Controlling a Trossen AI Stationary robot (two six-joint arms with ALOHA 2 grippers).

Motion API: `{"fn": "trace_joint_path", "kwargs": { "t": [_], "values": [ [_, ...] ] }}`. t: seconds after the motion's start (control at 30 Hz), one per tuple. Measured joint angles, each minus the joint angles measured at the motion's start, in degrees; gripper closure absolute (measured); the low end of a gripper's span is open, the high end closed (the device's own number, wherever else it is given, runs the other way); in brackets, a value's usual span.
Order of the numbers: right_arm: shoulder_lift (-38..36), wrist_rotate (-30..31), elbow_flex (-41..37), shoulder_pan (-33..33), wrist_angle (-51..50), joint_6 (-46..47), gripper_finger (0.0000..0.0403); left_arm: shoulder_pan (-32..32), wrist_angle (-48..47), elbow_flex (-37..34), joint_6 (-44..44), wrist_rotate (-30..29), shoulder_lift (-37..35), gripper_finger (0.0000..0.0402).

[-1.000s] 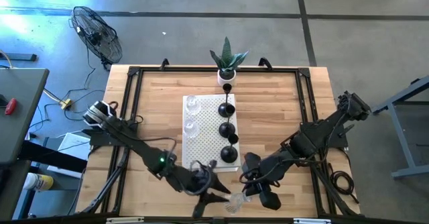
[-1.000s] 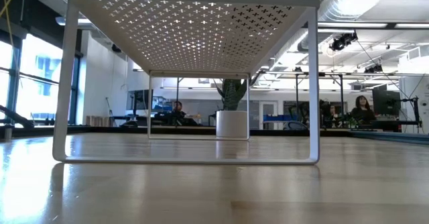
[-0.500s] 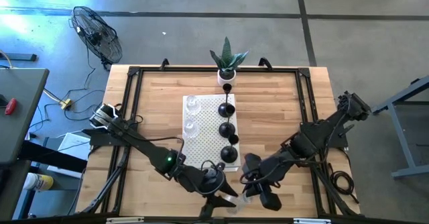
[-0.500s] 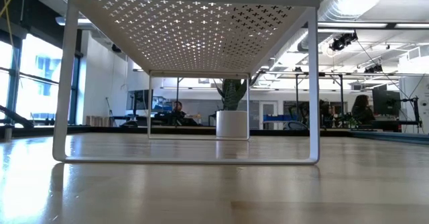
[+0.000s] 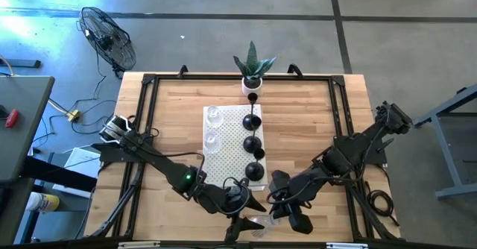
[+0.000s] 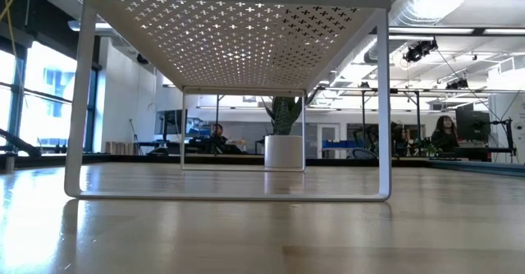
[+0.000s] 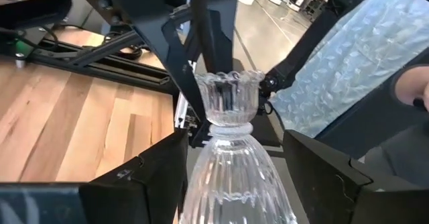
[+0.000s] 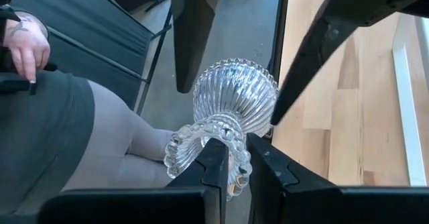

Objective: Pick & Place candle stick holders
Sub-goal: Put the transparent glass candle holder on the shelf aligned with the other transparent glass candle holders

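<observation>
A clear ribbed glass holder [image 5: 261, 221] is in the air at the table's near edge, between my two grippers. My right gripper [image 8: 236, 170] is shut on it. My left gripper [image 7: 234, 177] is open, with one finger on each side of the holder's wide bell base [image 7: 234, 184]; I cannot tell whether they touch it. A white perforated stand [image 5: 223, 141] at mid-table carries several black holders [image 5: 253, 156] in a row and two glass holders [image 5: 213, 130]. My right gripper pinches the glass holder's small scalloped cup end [image 8: 201, 150], by the wall at its rim, one finger inside the cup and one outside. The fingers point along the holder. The holder is lifted clear of the table and lies on its side, its wide bell base [image 8: 234, 93] pointing away toward my left gripper.
A white pot with a green plant [image 5: 253, 74] stands behind the stand at the far edge. A black frame [image 5: 141, 130] runs around the tabletop. A person's hand and lap [image 8: 27, 43] show just past the near edge. The low view looks under the stand [image 6: 230, 28].
My left gripper has gone toward the table's right edge, up to the glass holder that my right gripper holds, and its fingers now stand on either side of the holder's base. The right gripper has kept still.
</observation>
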Motion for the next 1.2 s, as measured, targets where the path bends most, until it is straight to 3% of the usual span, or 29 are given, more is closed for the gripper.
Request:
{"fn": "trace_joint_path", "kwargs": {
  "t": [0.27, 0.6, 1.2],
  "values": [
    [0.0, -0.1, 0.0, -0.1, 0.0, -0.6, 0.0362, 0.2, 2.3, 0.0, 0.3, -1.4, 1.6, 0.016],
    [0.0, 0.0, 0.0, -0.4, -0.4, -1.2, 0.0366, 2.8, 7.8, 0.0, -4.0, 4.9, 4.8, 0.016],
    [0.0, 0.2, 0.0, -0.4, -0.6, -1.6, 0.0358, 2.6, 8.0, 0.0, -4.0, 1.6, 4.9, 0.016]
  ]
}}
